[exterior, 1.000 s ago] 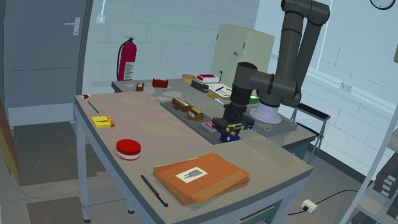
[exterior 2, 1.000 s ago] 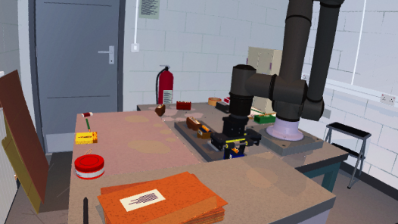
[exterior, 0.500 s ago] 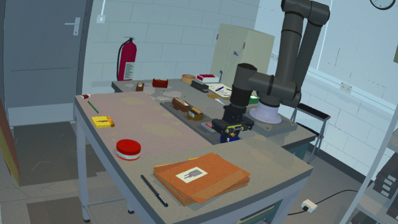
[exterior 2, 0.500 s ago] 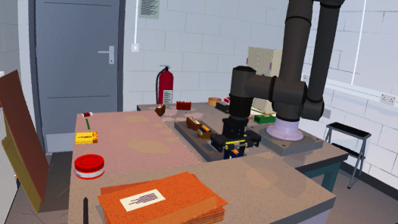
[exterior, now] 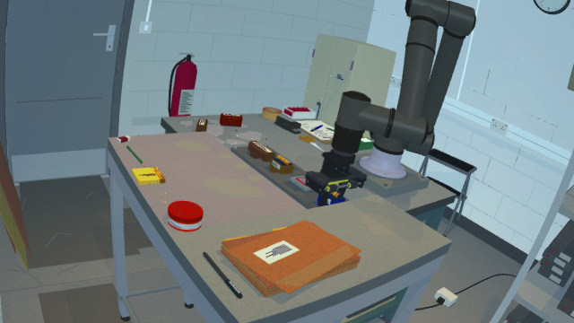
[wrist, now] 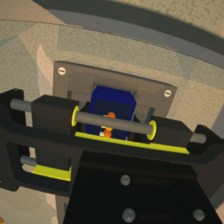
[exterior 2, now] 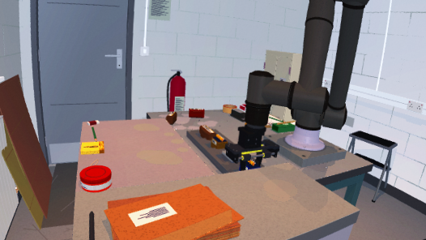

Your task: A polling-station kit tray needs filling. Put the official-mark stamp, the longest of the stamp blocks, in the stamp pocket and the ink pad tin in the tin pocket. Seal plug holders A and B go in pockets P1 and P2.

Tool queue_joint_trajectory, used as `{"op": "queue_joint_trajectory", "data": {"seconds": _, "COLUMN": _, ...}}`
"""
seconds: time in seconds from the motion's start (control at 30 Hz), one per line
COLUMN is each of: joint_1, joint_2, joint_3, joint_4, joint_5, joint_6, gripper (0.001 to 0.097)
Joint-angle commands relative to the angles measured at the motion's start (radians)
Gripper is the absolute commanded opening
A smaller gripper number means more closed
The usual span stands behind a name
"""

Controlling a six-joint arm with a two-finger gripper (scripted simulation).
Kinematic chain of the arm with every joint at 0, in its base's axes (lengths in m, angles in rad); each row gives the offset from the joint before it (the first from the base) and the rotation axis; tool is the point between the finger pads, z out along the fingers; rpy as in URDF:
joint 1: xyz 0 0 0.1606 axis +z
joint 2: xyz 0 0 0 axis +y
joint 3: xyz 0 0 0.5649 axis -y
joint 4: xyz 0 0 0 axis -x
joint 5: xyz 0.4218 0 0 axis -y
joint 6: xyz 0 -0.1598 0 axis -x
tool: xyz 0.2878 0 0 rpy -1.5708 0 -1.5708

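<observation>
A blue seal plug holder (exterior: 331, 196) (exterior 2: 249, 163) (wrist: 111, 115) with orange plugs sits low in the near end pocket of the dark kit tray (exterior: 287, 172) (exterior 2: 214, 151). A brown stamp block (exterior: 261, 150) (exterior 2: 206, 131) and a second holder with orange plugs (exterior: 281, 165) (exterior 2: 219, 141) stand in pockets further along the tray. A red-lidded tub rests on the pink mat near the table's front edge. More stamp blocks (exterior: 231, 119) (exterior: 201, 124) lie on the far table. My gripper (exterior: 334, 189) (exterior 2: 251, 158) (wrist: 113, 121) is over the near pocket, closed around the blue holder.
A stack of orange folders (exterior: 290, 258) (exterior 2: 172, 215) lies near the front corner, with a black pen (exterior: 222, 274) beside it. A yellow box (exterior: 148, 175) and a green pencil (exterior: 135, 154) lie on the mat. The arm's base (exterior: 388, 161) stands just right of the tray.
</observation>
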Motion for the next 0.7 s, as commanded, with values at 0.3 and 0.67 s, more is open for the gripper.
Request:
{"op": "queue_joint_trajectory", "data": {"seconds": 0.3, "joint_1": 0.0, "joint_2": -0.001, "joint_3": 0.001, "joint_4": 0.001, "joint_5": 0.0, "joint_6": 0.0, "gripper": 0.0308}}
{"op": "queue_joint_trajectory", "data": {"seconds": 0.67, "joint_1": 0.0, "joint_2": -0.001, "joint_3": 0.001, "joint_4": 0.001, "joint_5": 0.0, "joint_6": 0.0, "gripper": 0.0528}}
